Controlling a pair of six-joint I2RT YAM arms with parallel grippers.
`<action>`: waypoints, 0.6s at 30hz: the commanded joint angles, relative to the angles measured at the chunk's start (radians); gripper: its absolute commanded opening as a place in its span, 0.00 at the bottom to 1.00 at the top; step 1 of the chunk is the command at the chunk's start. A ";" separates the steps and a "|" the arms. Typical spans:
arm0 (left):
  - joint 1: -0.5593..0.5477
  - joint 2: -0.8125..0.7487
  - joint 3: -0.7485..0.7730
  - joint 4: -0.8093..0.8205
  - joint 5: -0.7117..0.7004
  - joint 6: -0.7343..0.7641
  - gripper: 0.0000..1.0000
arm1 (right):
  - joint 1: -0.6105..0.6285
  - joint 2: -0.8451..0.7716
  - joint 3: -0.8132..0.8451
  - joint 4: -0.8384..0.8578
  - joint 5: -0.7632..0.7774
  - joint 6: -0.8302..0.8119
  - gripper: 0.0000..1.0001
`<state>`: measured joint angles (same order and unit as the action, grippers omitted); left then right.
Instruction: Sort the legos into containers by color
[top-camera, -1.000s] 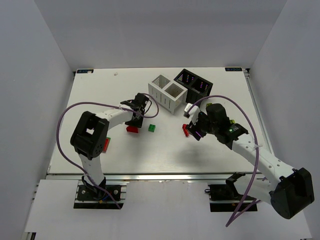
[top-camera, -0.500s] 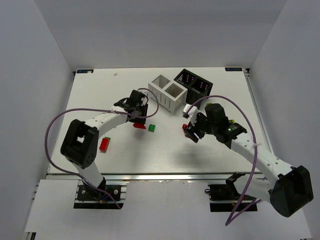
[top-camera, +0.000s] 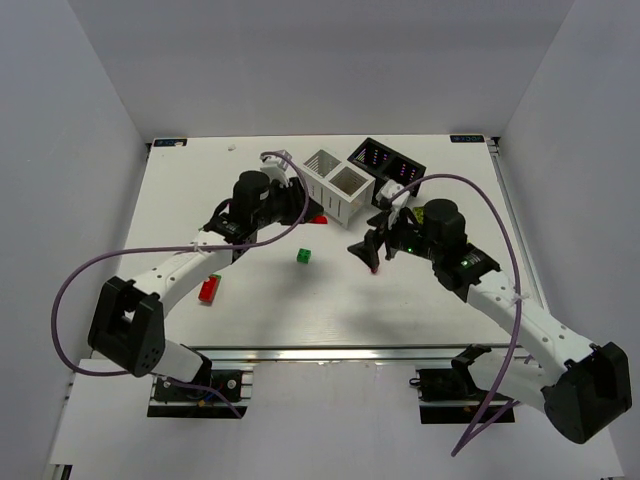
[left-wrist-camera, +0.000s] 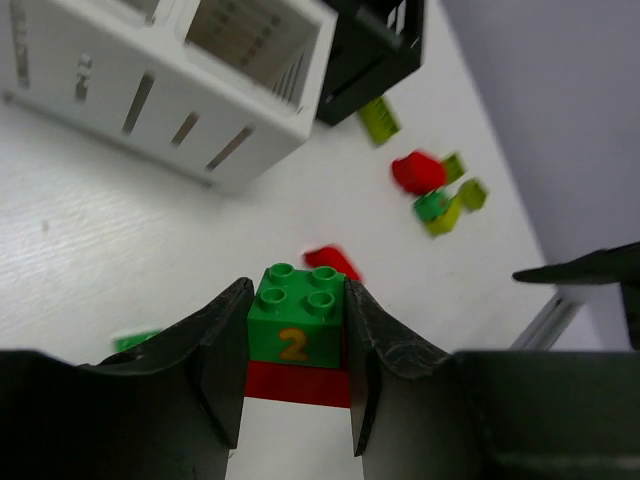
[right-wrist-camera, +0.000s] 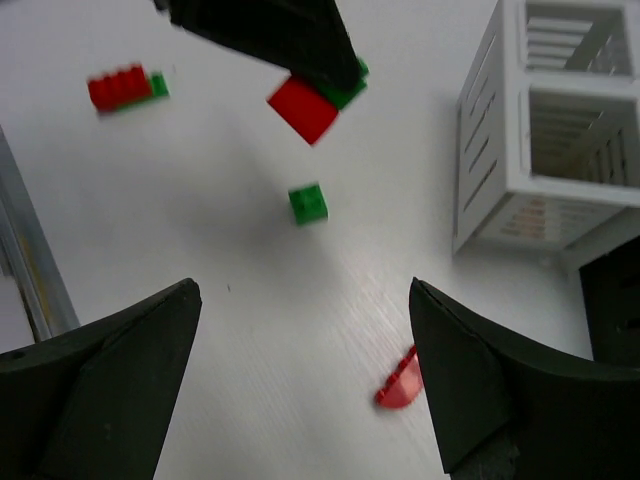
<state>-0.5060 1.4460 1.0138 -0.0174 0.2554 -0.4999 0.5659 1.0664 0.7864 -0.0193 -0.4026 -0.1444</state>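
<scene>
Near the white bin (left-wrist-camera: 200, 120), the left gripper (left-wrist-camera: 296, 300) clamps a green-on-red brick stack (left-wrist-camera: 293, 345), while the right gripper (right-wrist-camera: 302, 290) hangs spread wide.

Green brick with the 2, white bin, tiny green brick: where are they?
Green studded brick with the yellow 2 (left-wrist-camera: 295, 325): left wrist view, front face.
White slotted plastic bin (left-wrist-camera: 160, 115): left wrist view, side wall.
Tiny green brick (top-camera: 304, 257): top view, its top.

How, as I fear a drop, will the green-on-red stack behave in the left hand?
Probably rigid: the stack holds shape clamped in the left hand. Likely light, being small moulded plastic. Its glossy sides may slip, and the red half could snap off if knocked.
</scene>
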 joint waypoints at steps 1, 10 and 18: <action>-0.002 -0.052 -0.004 0.218 0.021 -0.155 0.00 | 0.014 -0.019 0.031 0.240 -0.019 0.181 0.89; -0.002 -0.061 -0.152 0.404 0.067 -0.327 0.00 | 0.045 0.026 0.063 0.176 0.185 0.362 0.89; -0.003 -0.096 -0.190 0.462 0.077 -0.362 0.00 | 0.060 0.017 -0.006 0.268 0.186 0.476 0.89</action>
<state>-0.5060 1.4246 0.8253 0.3656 0.3096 -0.8391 0.6106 1.0966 0.7940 0.1631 -0.2340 0.2703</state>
